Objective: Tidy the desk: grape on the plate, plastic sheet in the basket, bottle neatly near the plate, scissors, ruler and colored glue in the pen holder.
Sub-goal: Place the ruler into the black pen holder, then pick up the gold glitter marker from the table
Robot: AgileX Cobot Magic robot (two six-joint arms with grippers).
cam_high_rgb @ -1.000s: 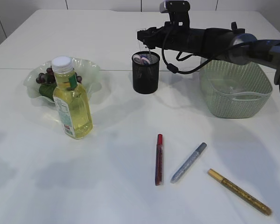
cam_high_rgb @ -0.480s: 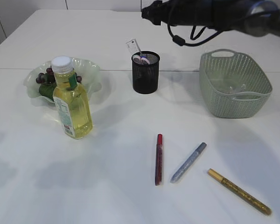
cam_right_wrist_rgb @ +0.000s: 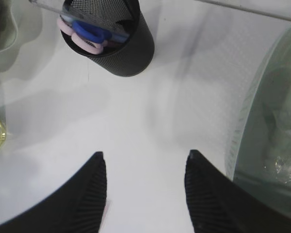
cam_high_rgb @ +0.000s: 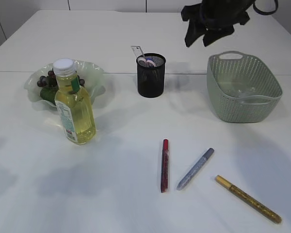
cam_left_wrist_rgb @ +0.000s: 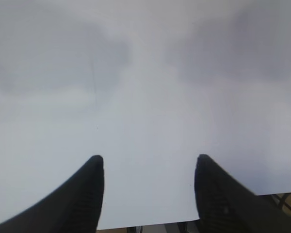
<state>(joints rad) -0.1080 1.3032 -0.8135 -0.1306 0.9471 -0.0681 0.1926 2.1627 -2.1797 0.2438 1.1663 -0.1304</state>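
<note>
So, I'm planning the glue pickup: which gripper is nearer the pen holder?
The right. The right gripper hangs open above the table between the pen holder and the basket. The left gripper sees only bare table, with no holder in its view.

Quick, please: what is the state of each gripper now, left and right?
Left gripper: open, holding nothing.
Right gripper: open, holding nothing.

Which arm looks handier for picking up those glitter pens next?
Probably the right: its open gripper hangs above the table's right half, where the red, silver and gold glitter glue pens lie. The left wrist view shows only bare table.
</note>
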